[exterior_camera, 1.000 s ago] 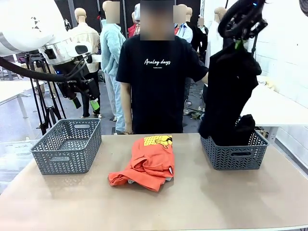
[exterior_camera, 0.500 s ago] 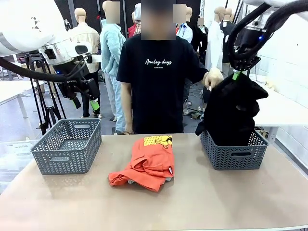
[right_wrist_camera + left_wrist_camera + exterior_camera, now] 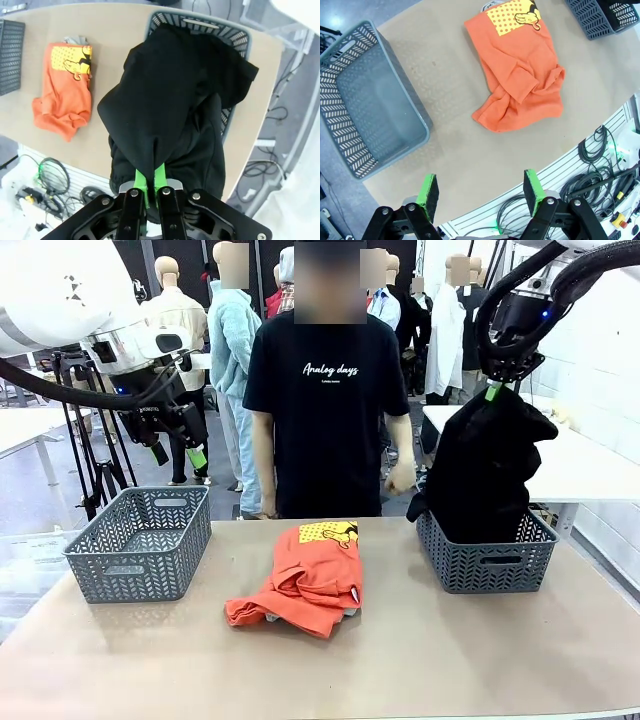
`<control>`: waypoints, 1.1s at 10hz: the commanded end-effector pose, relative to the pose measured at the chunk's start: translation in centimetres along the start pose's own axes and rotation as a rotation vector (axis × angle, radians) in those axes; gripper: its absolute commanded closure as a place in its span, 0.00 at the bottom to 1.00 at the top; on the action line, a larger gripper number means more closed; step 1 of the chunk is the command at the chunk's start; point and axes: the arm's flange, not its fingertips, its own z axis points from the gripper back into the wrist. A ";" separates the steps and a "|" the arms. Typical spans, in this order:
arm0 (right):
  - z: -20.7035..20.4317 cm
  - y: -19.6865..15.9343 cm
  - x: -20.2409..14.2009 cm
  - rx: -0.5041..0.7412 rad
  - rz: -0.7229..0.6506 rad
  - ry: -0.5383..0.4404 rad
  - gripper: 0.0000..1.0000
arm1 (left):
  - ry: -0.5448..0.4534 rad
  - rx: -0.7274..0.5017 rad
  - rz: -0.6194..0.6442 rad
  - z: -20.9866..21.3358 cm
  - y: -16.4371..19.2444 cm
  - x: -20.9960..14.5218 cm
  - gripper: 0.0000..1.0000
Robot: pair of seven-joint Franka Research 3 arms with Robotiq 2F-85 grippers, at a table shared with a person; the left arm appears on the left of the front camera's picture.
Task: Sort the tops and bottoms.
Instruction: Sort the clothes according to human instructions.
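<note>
**A:** Where do the bottoms sit against the right end effector?

**B:** Straight below it, at 6 o'clock. The right end effector [image 3: 492, 392] has its pads pressed together on a fold at the top of the black bottoms [image 3: 485, 465]. They hang from it, with the lower end down inside the right basket [image 3: 487, 562].

**A:** And their long axis?

**B:** Upright, 12 to 6. The pinched peak is at 12 and the bulk sags into the basket. Near the top a lobe of cloth juts toward 3.

**A:** The left end effector?

**B:** The left end effector [image 3: 175, 453] is spread wide and holds nothing. In the front view it hangs at about 12 o'clock from the left basket [image 3: 140, 540]. In its wrist view the orange T-shirt [image 3: 520, 70] lies at about 1 o'clock from the pads, well apart.

**A:** How does the T-shirt lie?

**B:** It lies on the tabletop [image 3: 450, 660], between the baskets. In the front view its long axis runs 1 to 7, with the yellow print at the 1 end, toward the person, and the crumpled end at 7. A grey shirt [image 3: 75, 39] peeks out from under the print end.

**A:** The person?

**B:** At the far edge, with one hand [image 3: 402, 478] at 9 o'clock from the bottoms, just beside them.
</note>
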 end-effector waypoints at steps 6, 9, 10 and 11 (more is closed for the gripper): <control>-10.5 -8.1 9.0 0.133 -0.008 0.106 1.00 | 0.000 0.007 -0.001 0.1 0.1 -0.1 0.12; -17.7 -6.9 9.5 0.140 -0.001 0.269 1.00 | 0.000 0.007 -0.001 0.1 0.1 -0.1 0.12; -19.3 -6.2 9.6 0.073 -0.031 0.291 1.00 | 0.000 0.007 -0.001 0.1 0.1 -0.1 0.12; -20.1 -5.7 9.8 0.023 -0.059 0.288 1.00 | 0.000 0.007 -0.001 0.1 0.1 -0.1 0.12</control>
